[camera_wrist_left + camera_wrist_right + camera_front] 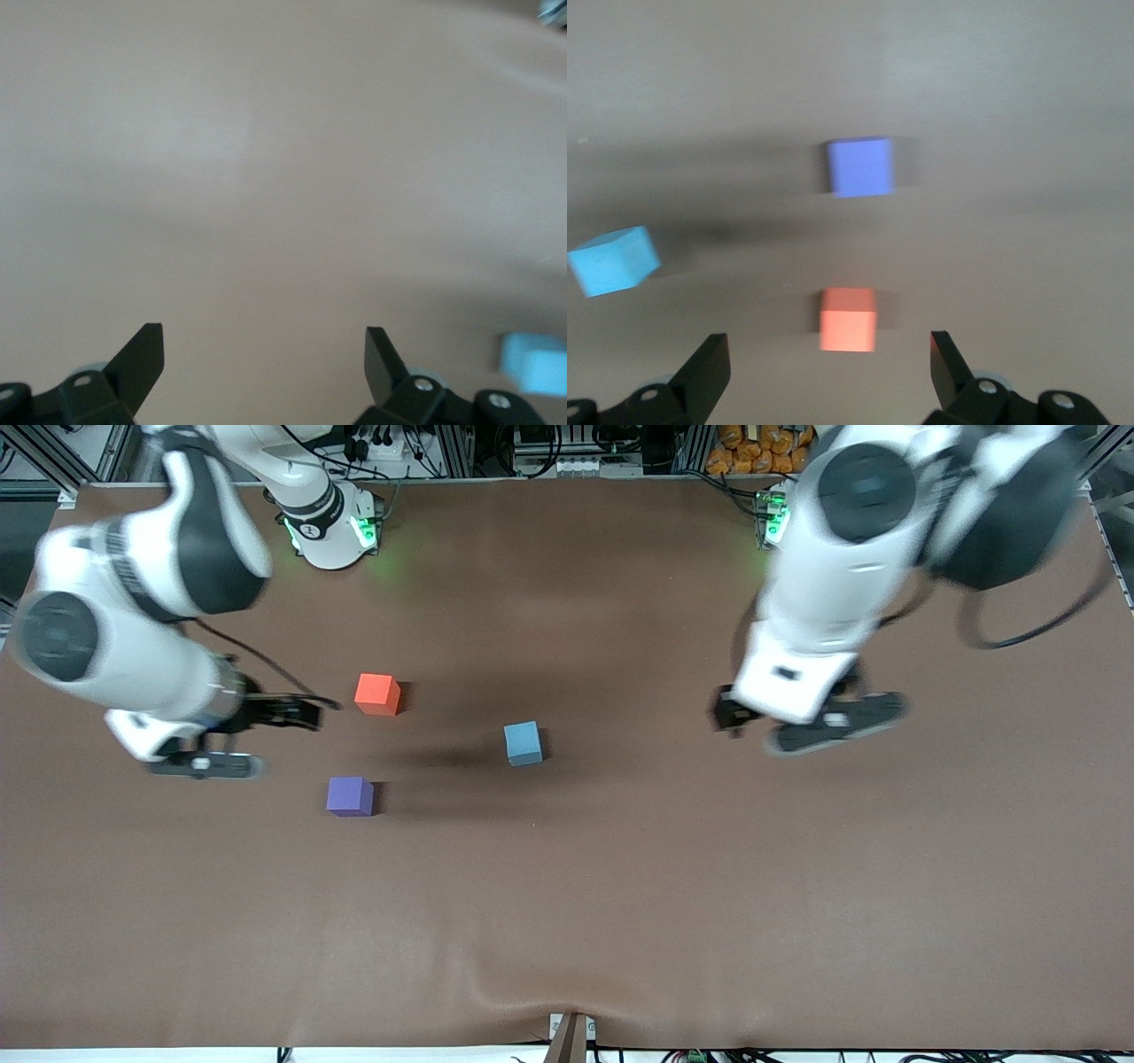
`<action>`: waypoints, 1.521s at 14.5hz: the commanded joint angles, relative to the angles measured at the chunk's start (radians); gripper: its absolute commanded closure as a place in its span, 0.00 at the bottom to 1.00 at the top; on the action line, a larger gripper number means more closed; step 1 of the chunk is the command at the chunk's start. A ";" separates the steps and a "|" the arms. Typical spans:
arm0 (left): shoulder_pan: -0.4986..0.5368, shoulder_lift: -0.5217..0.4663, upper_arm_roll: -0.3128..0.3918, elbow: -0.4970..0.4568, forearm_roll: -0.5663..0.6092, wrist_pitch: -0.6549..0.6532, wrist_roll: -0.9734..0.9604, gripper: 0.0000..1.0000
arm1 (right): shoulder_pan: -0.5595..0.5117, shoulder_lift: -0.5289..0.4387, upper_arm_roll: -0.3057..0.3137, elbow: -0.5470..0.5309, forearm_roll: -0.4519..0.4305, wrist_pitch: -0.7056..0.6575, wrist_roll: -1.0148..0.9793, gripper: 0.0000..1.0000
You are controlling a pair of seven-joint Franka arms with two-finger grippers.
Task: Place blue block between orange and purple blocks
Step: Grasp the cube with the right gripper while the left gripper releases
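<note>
The blue block [523, 743] sits on the brown table, toward the left arm's end from the other two cubes. The orange block [376, 693] lies farther from the front camera than the purple block [350, 796], with a bare gap between them. My right gripper [252, 737] is open and empty over the table beside those two cubes, toward the right arm's end. Its wrist view shows the orange block [848, 320], the purple block [861, 166] and the blue block [613, 260]. My left gripper [787, 726] is open and empty over bare table; the blue block [534, 363] shows at the edge of its view.
The brown mat [620, 886] covers the whole table and has a wrinkle near its front edge [496, 965]. The arm bases [332, 536] and cables stand along the table's back edge.
</note>
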 commanded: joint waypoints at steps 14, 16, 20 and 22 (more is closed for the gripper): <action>0.446 -0.364 -0.011 -0.358 -0.202 0.042 0.370 0.00 | 0.375 0.329 -0.014 -0.036 0.024 0.528 0.197 0.00; 0.446 -0.374 -0.003 -0.354 -0.202 0.039 0.370 0.00 | 0.395 0.329 -0.012 -0.094 0.014 0.634 0.195 0.00; 0.465 -0.370 -0.001 -0.338 -0.199 0.025 0.384 0.00 | 0.411 0.339 -0.014 -0.114 -0.005 0.657 0.195 0.00; 0.452 -0.370 -0.015 -0.346 -0.200 -0.019 0.384 0.00 | 0.417 0.352 -0.012 -0.113 -0.007 0.666 0.200 0.00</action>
